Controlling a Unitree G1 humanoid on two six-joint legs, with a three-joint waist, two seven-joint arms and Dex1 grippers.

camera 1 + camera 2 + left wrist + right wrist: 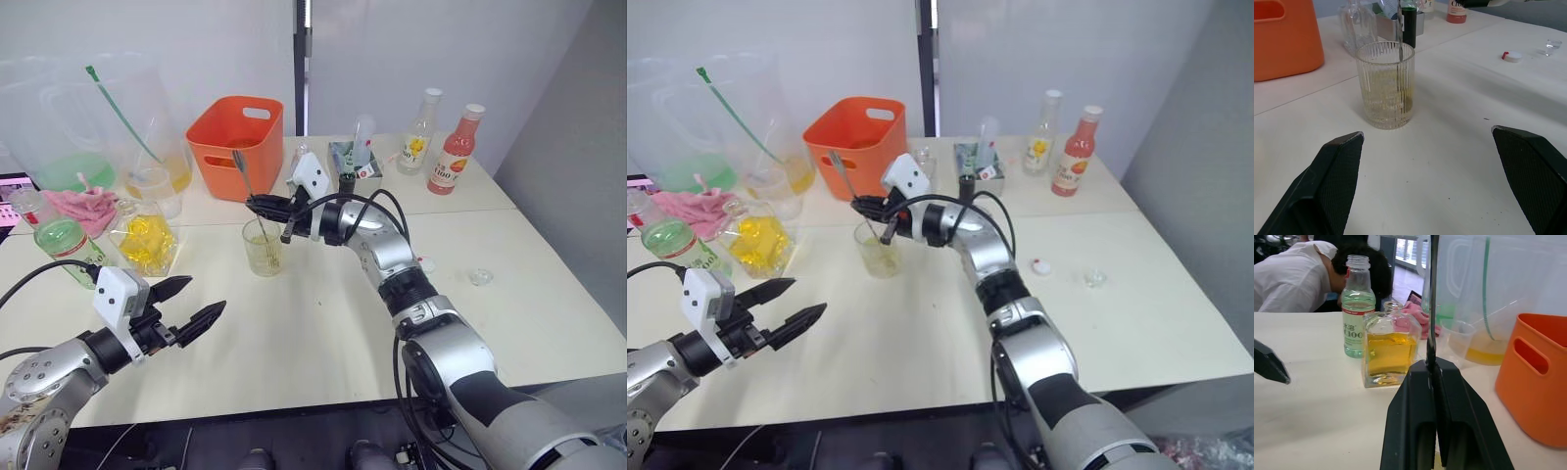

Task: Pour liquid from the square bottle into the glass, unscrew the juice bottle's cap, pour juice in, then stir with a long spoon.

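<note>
Your right gripper (263,206) pinched the long spoon (243,178) in the glass (263,246); left gripper (192,305) hung released. A hard sideways stir could have tipped it.

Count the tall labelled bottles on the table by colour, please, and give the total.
Pale green: 1, the juice bottle
Pink-red: 1, the pink-red bottle
Clear: 1, the clear bottle with a yellow label
Total: 3
</note>
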